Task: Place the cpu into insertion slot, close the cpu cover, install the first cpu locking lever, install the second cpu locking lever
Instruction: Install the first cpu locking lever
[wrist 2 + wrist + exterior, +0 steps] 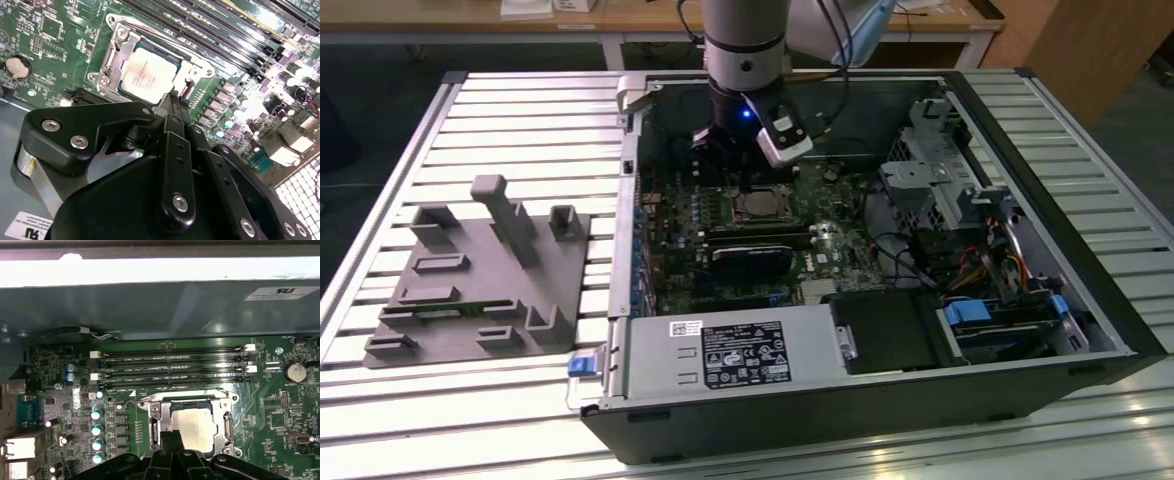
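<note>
Cpu, small flat square chip with pale silvery top [197,427], sits in square silvery-rimmed insertion slot [736,205] of green motherboard [270,410]. Thin silvery cpu cover frame [228,426] lies flat around chip; I judge it closed. Thin wire locking lever [132,402]: latched or not, I cannot tell. Black gripper [172,440] is narrow, fingers together, nothing between them that I see, tips at chip's edge. In exterior view it stands at slot's 12 o'clock.

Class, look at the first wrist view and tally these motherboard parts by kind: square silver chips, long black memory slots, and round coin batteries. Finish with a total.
Square silver chip: 1
Long black memory slots: 4
Round coin battery: 1
Total: 6
</note>
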Controlling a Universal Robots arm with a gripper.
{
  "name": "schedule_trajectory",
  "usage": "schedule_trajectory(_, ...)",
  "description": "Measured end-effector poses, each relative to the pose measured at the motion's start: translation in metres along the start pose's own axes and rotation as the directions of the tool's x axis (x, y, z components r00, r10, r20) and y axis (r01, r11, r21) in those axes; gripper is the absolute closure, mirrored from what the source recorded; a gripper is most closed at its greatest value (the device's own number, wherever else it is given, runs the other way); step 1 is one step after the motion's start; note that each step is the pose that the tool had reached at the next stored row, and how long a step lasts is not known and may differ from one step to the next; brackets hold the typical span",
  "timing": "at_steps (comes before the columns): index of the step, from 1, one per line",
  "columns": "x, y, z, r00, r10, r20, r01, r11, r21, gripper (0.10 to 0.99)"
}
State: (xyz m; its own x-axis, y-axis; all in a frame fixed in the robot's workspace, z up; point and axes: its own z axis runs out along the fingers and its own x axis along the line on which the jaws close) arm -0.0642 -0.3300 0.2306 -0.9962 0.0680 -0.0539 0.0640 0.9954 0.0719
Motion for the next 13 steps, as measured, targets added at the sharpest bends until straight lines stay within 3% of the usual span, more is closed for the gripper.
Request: schedule_trajectory(13, 0.0103, -0.0007, -0.0006, 1.0000, 0.000, 0.0000, 0.000, 1.0000, 0.000, 0.980)
